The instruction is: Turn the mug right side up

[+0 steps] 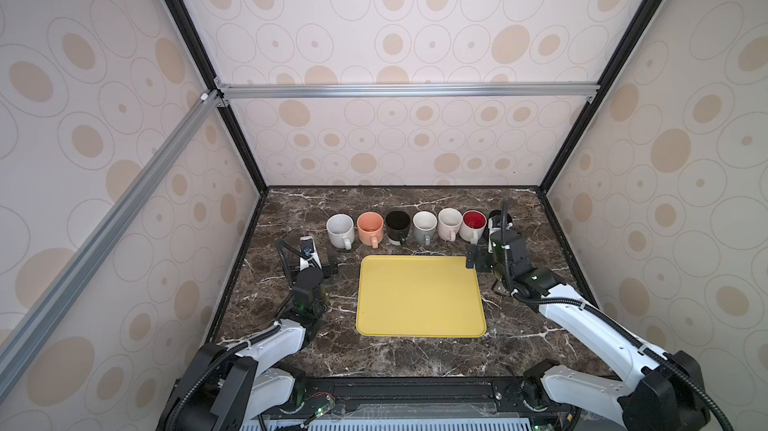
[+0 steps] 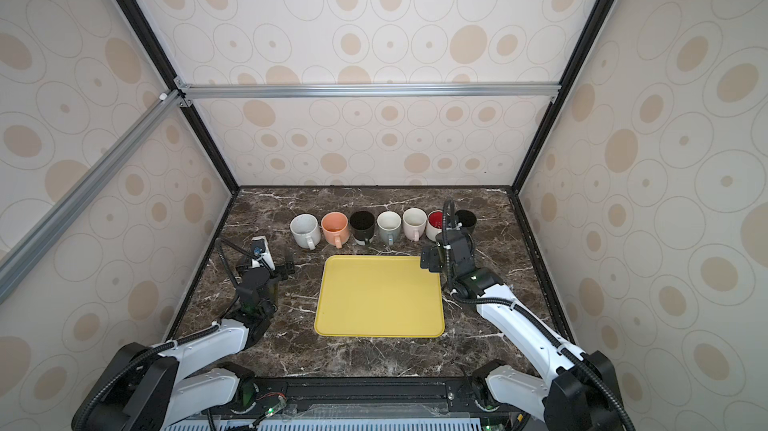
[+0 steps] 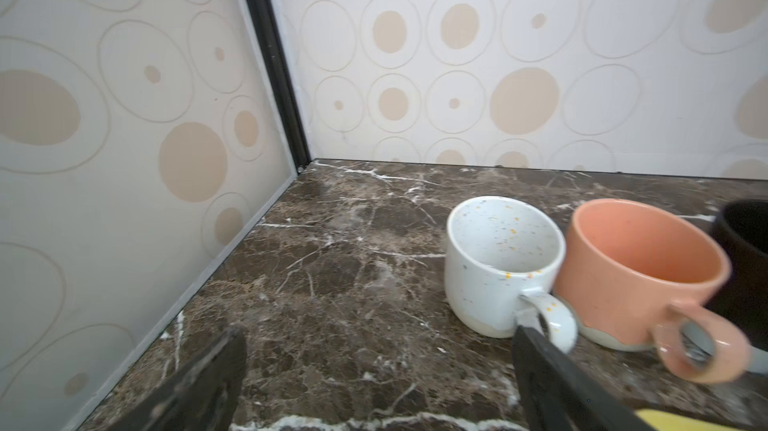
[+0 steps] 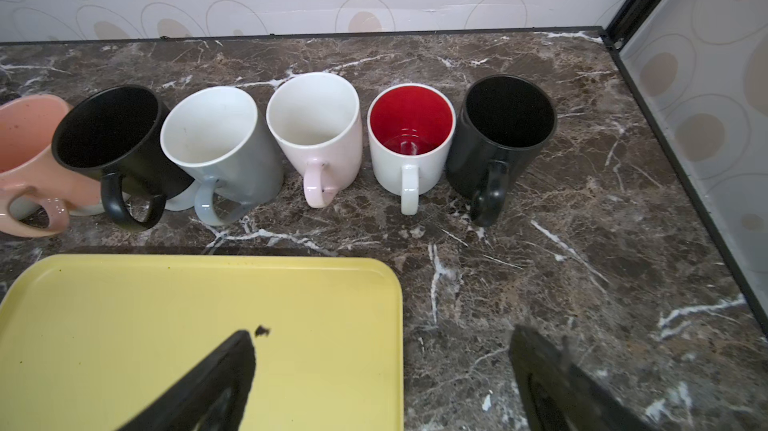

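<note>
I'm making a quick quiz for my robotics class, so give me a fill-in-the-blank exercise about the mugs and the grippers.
The mug row behind the yellow tray has ____ mugs.
The white mug next to the rightmost black mug is ____ inside.
The left gripper and right gripper both have ____ jaws.
Missing words: seven; red; open.
</note>
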`<action>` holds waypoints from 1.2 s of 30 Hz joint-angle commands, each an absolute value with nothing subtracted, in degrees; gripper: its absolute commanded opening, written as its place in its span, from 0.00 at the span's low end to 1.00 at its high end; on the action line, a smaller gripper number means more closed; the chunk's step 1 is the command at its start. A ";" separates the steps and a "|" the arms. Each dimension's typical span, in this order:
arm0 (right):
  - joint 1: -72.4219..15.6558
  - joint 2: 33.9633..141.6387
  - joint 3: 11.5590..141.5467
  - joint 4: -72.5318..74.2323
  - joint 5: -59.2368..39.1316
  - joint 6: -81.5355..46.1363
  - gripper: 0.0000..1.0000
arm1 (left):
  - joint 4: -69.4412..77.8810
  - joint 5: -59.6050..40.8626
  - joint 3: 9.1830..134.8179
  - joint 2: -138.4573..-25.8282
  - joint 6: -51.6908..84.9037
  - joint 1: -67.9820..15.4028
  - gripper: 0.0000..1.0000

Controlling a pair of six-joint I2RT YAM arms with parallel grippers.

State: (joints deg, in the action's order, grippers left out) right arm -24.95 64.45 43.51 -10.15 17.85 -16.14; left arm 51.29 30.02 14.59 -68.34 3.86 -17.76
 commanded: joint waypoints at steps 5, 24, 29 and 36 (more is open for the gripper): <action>-24.92 63.19 40.67 -2.24 11.68 -13.76 0.98 | 67.53 26.35 11.89 -72.63 0.04 -10.78 1.00; -11.19 74.85 31.80 22.85 24.88 -0.29 0.98 | 83.11 16.47 10.72 -91.11 0.34 -4.75 1.00; -8.01 85.97 26.81 40.53 22.22 0.68 0.99 | 82.76 16.62 10.66 -90.81 0.65 -4.75 1.00; -5.08 89.83 22.09 53.12 11.06 1.91 0.98 | 81.31 17.67 11.49 -90.98 0.96 -4.81 1.00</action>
